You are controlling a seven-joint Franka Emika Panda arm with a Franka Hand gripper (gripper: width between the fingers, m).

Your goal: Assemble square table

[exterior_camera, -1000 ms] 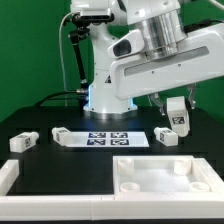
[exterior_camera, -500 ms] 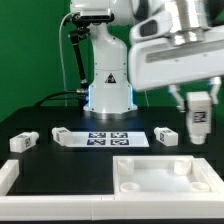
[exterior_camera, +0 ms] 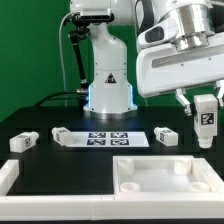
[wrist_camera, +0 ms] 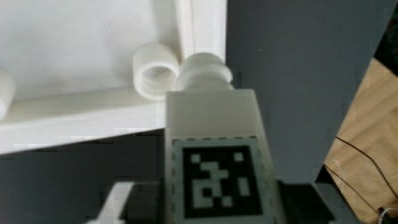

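Nearest the exterior camera lies the large white plastic square table top (exterior_camera: 165, 160) with raised rim, and over its far side at the exterior view's right hangs the two-finger gripper (exterior_camera: 205, 100), jaws partly closed around an upright short white blocky tagged leg (exterior_camera: 206, 122).

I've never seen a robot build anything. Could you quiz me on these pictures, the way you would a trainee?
1. True or false: the gripper is empty.
2. Apart from the held leg, how many loose legs lie on the black table?
3. Where is the marker board? A) between two loose legs; B) on the square table top; C) in the gripper.

Key:
1. False: it grips a white tagged leg.
2. Three: one, two, three.
3. A.
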